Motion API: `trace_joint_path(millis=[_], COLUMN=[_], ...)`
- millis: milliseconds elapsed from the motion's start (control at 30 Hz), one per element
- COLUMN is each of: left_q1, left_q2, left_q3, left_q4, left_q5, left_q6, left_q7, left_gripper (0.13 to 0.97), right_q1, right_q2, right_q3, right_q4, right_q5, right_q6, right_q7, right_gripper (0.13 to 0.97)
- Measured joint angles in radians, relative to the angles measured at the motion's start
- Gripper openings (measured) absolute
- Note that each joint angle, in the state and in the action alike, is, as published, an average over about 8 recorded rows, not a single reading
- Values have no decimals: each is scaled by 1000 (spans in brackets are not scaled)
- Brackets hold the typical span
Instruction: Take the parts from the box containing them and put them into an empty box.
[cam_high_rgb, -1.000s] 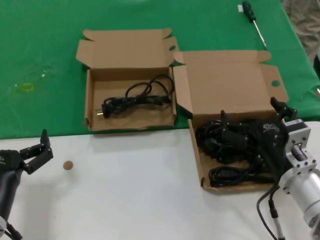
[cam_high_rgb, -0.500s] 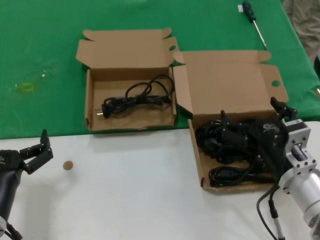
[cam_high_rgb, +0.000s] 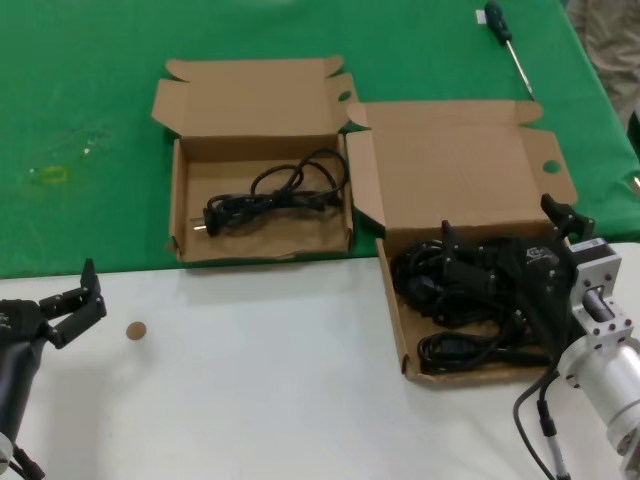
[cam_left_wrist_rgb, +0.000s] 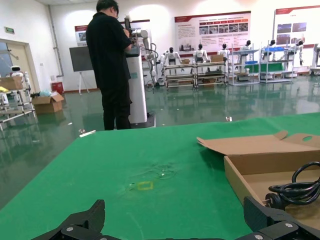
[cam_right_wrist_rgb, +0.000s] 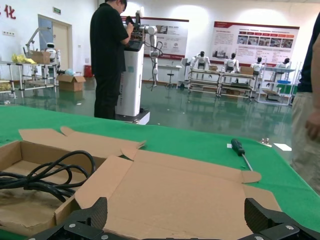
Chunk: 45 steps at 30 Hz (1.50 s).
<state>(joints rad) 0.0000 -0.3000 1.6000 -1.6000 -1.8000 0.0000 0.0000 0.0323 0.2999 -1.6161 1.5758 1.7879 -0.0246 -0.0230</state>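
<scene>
From the head camera: the right gripper (cam_high_rgb: 505, 245), jaws spread wide, hovers above tangled black cords (cam_high_rgb: 450, 300) in the wider box (cam_high_rgb: 400, 330); a small white logo on it is unreadable. One cord (cam_high_rgb: 270, 195) lies in the narrower box (cam_high_rgb: 180, 215). The left gripper (cam_high_rgb: 70, 305) waits open over the white table (cam_high_rgb: 250, 380). From the wrist cameras: wall posters (cam_right_wrist_rgb: 255, 42), text illegible.

Black claws (cam_high_rgb: 510, 262) on silver, black-cabled right arm (cam_high_rgb: 605, 375).

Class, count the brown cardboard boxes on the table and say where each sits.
2. The narrower brown cardboard box sits on the green cloth; the wider brown cardboard box sits at its right.
</scene>
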Motion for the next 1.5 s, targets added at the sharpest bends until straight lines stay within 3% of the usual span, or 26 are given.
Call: trace_joint_path(millis=[1500], left_q1=[0], left_q2=[0], left_q3=[0], left_q4=[0], left_q5=[0], left_q6=[0], left_q7=[0], left_gripper=[966], right_q1=[0], right_q2=[0], right_q3=[0], right_q4=[0], right_q5=[0], right_q6=[0], right_q7=[0], right_gripper=[966])
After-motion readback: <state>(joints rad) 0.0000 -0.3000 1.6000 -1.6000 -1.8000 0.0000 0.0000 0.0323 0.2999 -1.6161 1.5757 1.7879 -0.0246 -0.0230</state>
